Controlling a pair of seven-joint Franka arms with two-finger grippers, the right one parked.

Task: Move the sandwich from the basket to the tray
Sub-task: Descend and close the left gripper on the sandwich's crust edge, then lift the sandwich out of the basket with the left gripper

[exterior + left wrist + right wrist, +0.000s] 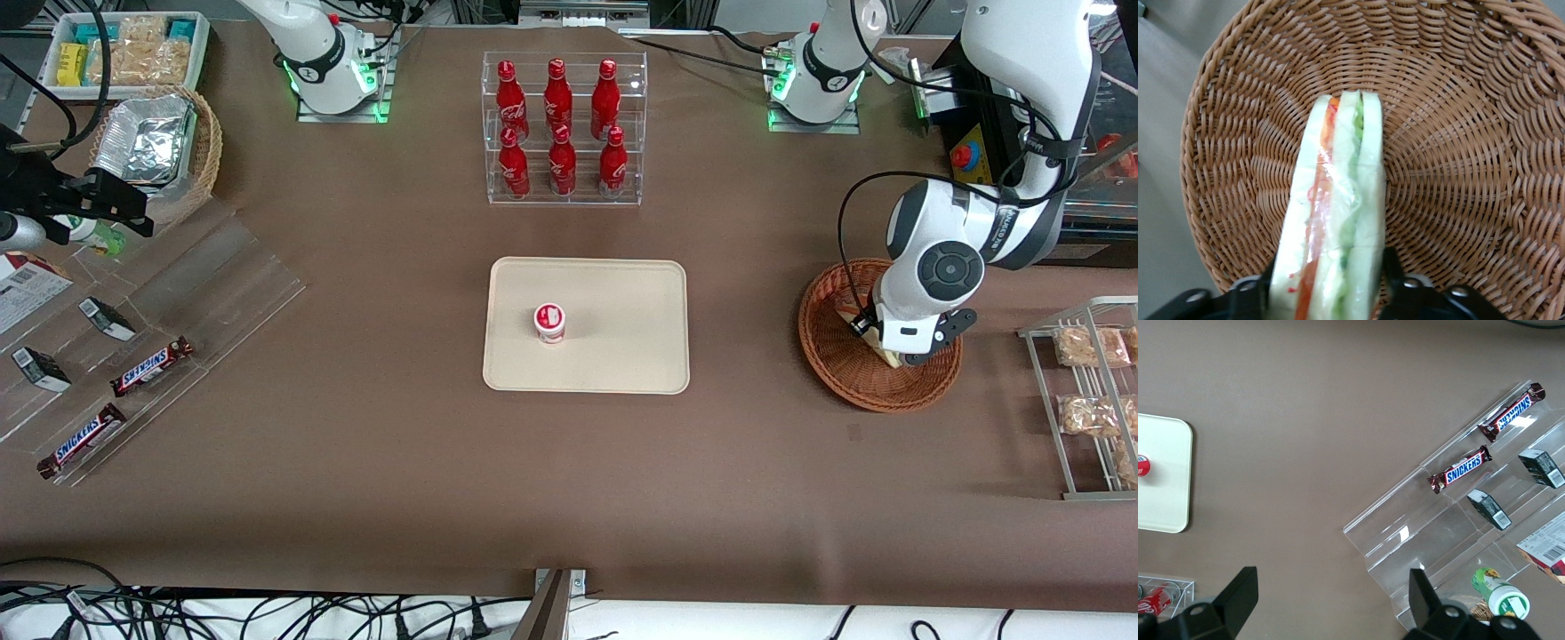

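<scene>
Your gripper [1328, 293] sits low inside the wicker basket [836, 364] at right of the front frame, jaws closing on the wrapped sandwich's [1335, 220] bread faces, for carrying to the central cream tray [622, 356].

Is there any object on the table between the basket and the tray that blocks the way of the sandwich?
Nothing visible does. The gripper is closing on the sandwich in the basket; only bare table lies toward the tray. A small cup stands on the tray.
</scene>
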